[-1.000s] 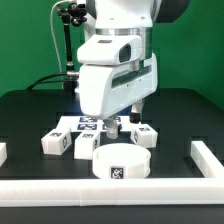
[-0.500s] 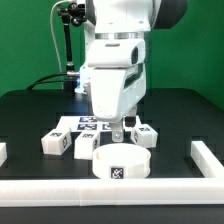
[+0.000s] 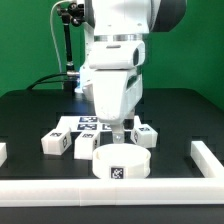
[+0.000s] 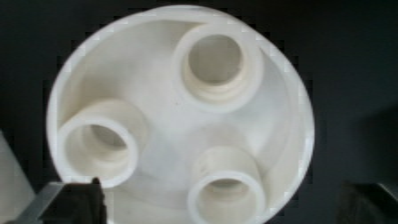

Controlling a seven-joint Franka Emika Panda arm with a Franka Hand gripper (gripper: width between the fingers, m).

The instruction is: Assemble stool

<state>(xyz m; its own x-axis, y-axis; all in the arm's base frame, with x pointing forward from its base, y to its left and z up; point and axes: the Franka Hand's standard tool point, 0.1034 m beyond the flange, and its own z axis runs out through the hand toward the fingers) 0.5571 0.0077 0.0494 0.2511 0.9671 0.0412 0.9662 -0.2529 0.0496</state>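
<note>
White plastic, round and low, the stool's seat (image 3: 120, 163) lies on the black counter (image 3: 30, 110) near its front rail (image 3: 110, 191), socket side up. The wrist view shows three ring-shaped sockets (image 4: 222, 60) moulded into its face. The hand (image 3: 118, 131) hangs almost straight above the seat's far rim, pointing down, with its two fingers (image 4: 68, 203) spread wide apart and nothing between them. In the wrist view the disc fills most of the picture and its rim runs between the two fingertips. The coming move therefore seems to turn on a short drop: the seat sits directly under the hand and slightly nearer the exterior camera. Being round, it has no long axis to line up with. I cannot tell from either view whether the fingers would straddle the rim or come down on it. Three leg blocks (image 3: 55, 142) (image 3: 86, 147) (image 3: 146, 135) lie just behind the seat, close to the marker board (image 3: 88, 122), untouched.
</note>
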